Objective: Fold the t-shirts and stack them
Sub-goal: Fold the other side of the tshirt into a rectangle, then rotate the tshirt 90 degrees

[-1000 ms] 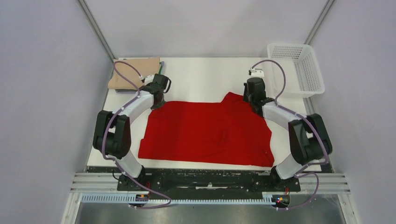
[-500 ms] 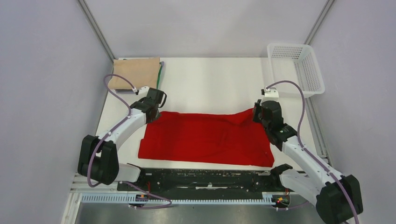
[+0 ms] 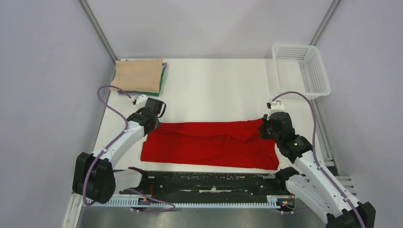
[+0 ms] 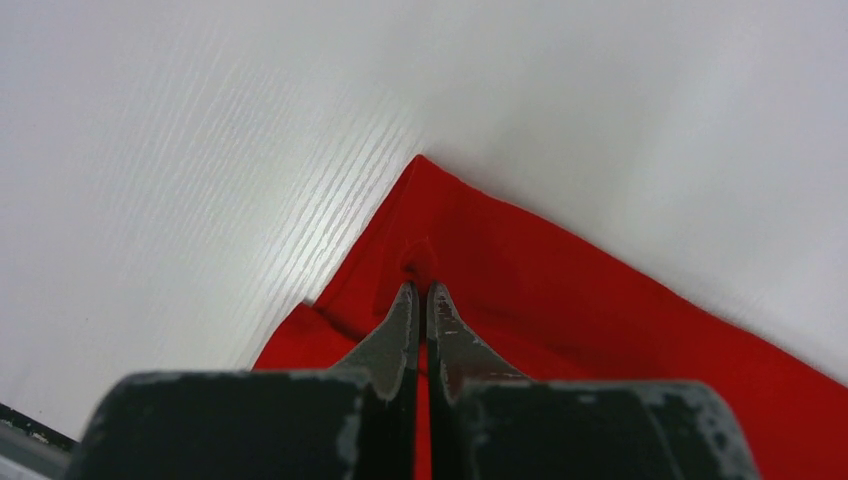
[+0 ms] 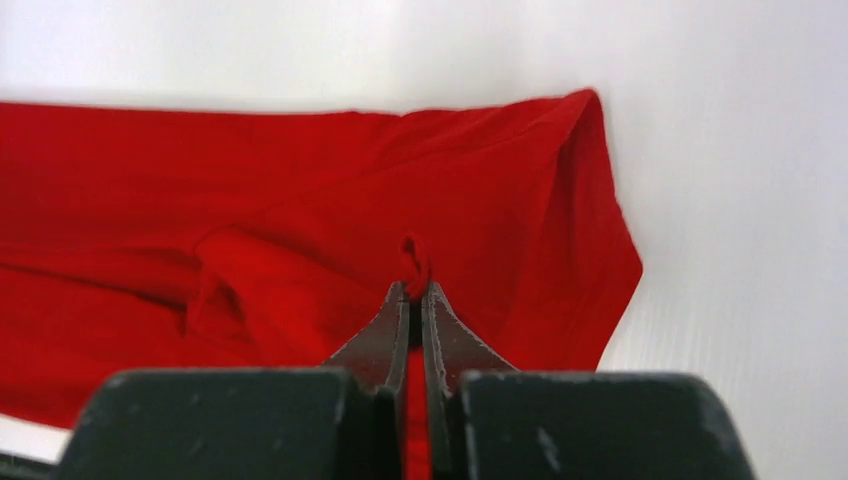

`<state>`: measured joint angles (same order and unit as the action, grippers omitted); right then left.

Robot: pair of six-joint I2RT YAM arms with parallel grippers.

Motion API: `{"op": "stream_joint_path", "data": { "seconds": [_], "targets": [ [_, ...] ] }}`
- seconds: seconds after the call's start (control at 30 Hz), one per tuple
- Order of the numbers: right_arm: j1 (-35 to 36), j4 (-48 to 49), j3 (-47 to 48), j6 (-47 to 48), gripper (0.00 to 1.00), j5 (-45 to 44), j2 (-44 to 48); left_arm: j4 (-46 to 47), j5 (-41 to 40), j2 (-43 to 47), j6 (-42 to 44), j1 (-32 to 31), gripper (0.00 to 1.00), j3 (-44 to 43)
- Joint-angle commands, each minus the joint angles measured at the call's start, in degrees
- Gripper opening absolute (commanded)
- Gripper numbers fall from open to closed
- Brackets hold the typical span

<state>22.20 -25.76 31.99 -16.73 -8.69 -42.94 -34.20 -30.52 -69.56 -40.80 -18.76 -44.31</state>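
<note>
The red t-shirt (image 3: 209, 144) lies across the near half of the table, its far part folded over toward the near edge. My left gripper (image 3: 153, 122) is shut on the shirt's far left corner; the left wrist view shows red cloth (image 4: 560, 300) pinched at the gripper's tips (image 4: 420, 287). My right gripper (image 3: 265, 129) is shut on the far right corner, with cloth (image 5: 300, 220) bunched at its tips (image 5: 414, 285). A folded beige t-shirt (image 3: 138, 74) lies on a folded dark green t-shirt (image 3: 161, 81) at the far left corner.
A white mesh basket (image 3: 301, 69) stands at the far right corner. The white table (image 3: 214, 90) stretches between the stack and the basket. A black rail (image 3: 209, 178) runs along the near edge, just below the shirt's hem.
Both grippers have pulled the red shirt's far edge toward the near side, folding it over. The red band is now much narrower. The beige and green stack is uncovered.
</note>
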Motion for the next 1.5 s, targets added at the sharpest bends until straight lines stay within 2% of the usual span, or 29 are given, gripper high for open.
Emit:
{"op": "stream_joint_path", "data": {
  "seconds": [0.0,0.1,0.17,0.27,0.3,0.33,0.4,0.43,0.47,0.5,0.53,0.63,0.77,0.9,1.03,1.1,1.27,1.47],
  "targets": [
    [0.6,-8.5,0.5,-2.8,0.02,4.3,2.5,1.1,-1.1,2.1,-3.1,-0.2,0.02,1.7],
    [0.9,-10.1,-3.5,-5.9,0.07,8.5,4.4,1.1,-1.7,2.6,-4.1,-0.2,0.10,3.0],
    [1.1,-13.3,-5.6,-6.4,0.09,10.4,5.4,1.1,-2.8,2.8,-4.7,-0.2,0.11,3.6],
    [1.1,-19.0,-7.6,-5.0,0.17,12.2,8.4,-0.2,-4.9,2.9,-6.4,-0.2,0.14,4.0],
    [1.2,-20.3,-7.9,-4.0,0.25,14.6,9.3,-0.3,-5.3,3.1,-6.6,-0.2,0.19,4.1],
    [1.2,-21.6,-8.1,-2.4,0.40,16.6,10.0,-0.6,-5.8,3.1,-6.9,-0.2,0.25,4.0],
    [1.2,-23.1,-8.0,0.0,0.60,20.7,10.8,-1.3,-6.6,3.4,-7.3,-0.2,0.33,3.5],
    [1.2,-23.4,-7.4,0.9,0.71,21.2,11.3,-2.7,-7.0,3.4,-7.8,-0.2,0.45,2.7],
    [1.2,-23.7,-6.5,1.6,0.81,20.8,11.6,-4.3,-7.4,3.5,-8.6,-0.2,0.62,1.5],
    [1.2,-24.1,-4.9,2.5,0.96,20.2,11.6,-5.7,-7.5,3.9,-9.1,-0.2,0.90,0.5],
    [1.2,-24.2,-3.4,3.0,0.98,18.7,11.6,-6.6,-7.5,4.5,-9.3,-0.2,0.99,-0.3],
    [1.2,-23.0,1.4,3.8,0.98,14.9,11.8,-7.7,-5.1,7.5,-9.4,-0.2,1.00,-1.9],
    [1.2,-18.4,4.3,1.9,0.98,11.0,13.3,-2.1,6.9,11.4,-5.5,-0.3,1.00,-1.1],
    [1.2,-4.5,-2.2,-4.5,0.98,16.5,16.8,9.3,24.4,11.1,-2.4,-0.8,1.00,3.4],
    [1.1,11.0,-11.3,-11.9,0.98,24.9,13.5,16.6,31.7,6.7,-3.1,-1.2,1.00,8.1],
    [1.2,14.8,-14.4,-13.7,0.98,26.2,9.8,17.6,30.9,5.2,-3.1,-1.2,1.00,10.4],
    [1.1,17.3,-19.0,-15.0,0.98,25.2,2.9,18.2,24.0,3.9,-2.9,-1.2,1.00,15.8],
    [0.7,17.0,-21.6,-16.8,0.98,17.5,-2.5,19.4,21.3,1.4,-3.6,-1.1,1.00,18.5]
  ]
}}
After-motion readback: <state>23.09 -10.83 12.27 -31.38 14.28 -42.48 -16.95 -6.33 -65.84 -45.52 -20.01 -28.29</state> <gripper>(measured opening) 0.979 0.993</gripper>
